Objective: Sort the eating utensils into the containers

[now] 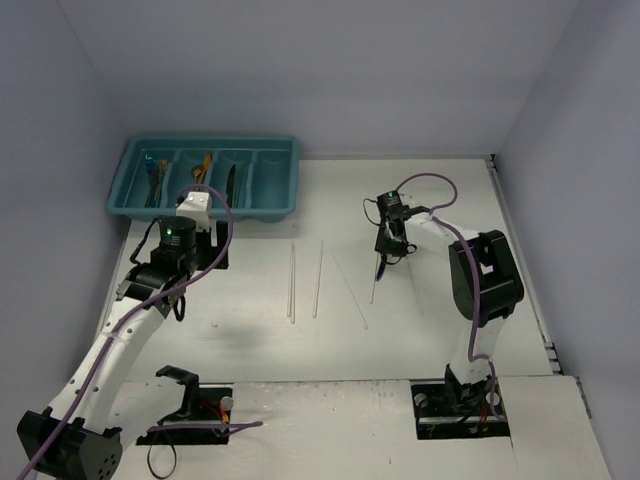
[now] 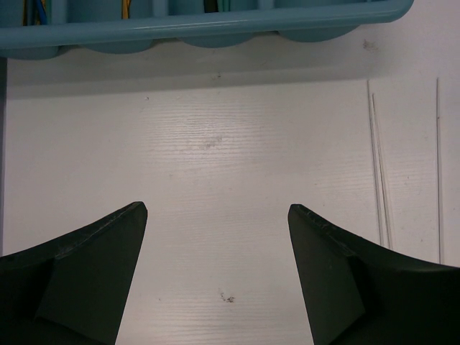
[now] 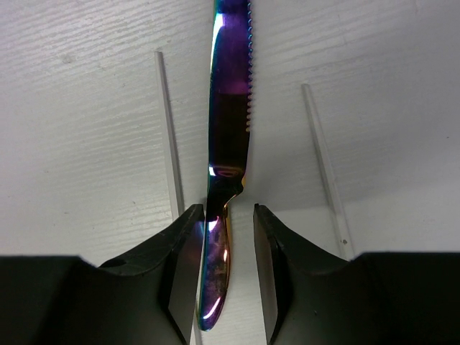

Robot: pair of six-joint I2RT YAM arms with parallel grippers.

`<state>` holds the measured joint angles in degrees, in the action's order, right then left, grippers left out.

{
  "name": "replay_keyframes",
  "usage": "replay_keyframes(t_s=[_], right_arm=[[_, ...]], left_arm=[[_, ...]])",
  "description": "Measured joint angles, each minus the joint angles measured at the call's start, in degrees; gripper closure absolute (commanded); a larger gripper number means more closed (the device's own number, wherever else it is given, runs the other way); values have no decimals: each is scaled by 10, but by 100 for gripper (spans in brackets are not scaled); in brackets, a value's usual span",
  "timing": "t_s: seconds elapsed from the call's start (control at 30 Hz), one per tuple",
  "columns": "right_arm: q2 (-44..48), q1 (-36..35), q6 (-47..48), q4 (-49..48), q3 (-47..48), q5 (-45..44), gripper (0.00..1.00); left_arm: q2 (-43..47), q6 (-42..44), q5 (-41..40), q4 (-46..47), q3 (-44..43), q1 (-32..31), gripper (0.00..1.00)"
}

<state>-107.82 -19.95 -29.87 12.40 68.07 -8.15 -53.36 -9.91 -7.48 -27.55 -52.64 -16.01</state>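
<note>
An iridescent purple knife lies flat on the white table, seen from above as a dark sliver. My right gripper straddles its handle. The left finger is against the handle, and a narrow gap shows at the right finger. My left gripper stands wide open over bare table just in front of the teal tray. Blue, orange and black utensils lie in the tray's compartments. Pale sticks lie on either side of the knife.
More thin pale sticks lie mid-table between the arms. Three sticks show at the right of the left wrist view. Grey walls close in the table on three sides.
</note>
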Motion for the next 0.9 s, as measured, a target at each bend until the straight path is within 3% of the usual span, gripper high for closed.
replay_keyframes(t_s=[0.2,0.43,0.7,0.9], right_arm=[[-13,-5,-2,-4,8,-7,74],[-16,-7,-11,-9,10,-15,100],[-14,-8,-12,-13,8,-22,100],[3,-8,0,0,3,-21,100]], left_arm=[[-1,-1,2,3,0,0,23],[-2,-5,11,5,0,0,23],[-2,-33,59,7,0,-4,23],[-6,-82,86,19,-1,-72,23]])
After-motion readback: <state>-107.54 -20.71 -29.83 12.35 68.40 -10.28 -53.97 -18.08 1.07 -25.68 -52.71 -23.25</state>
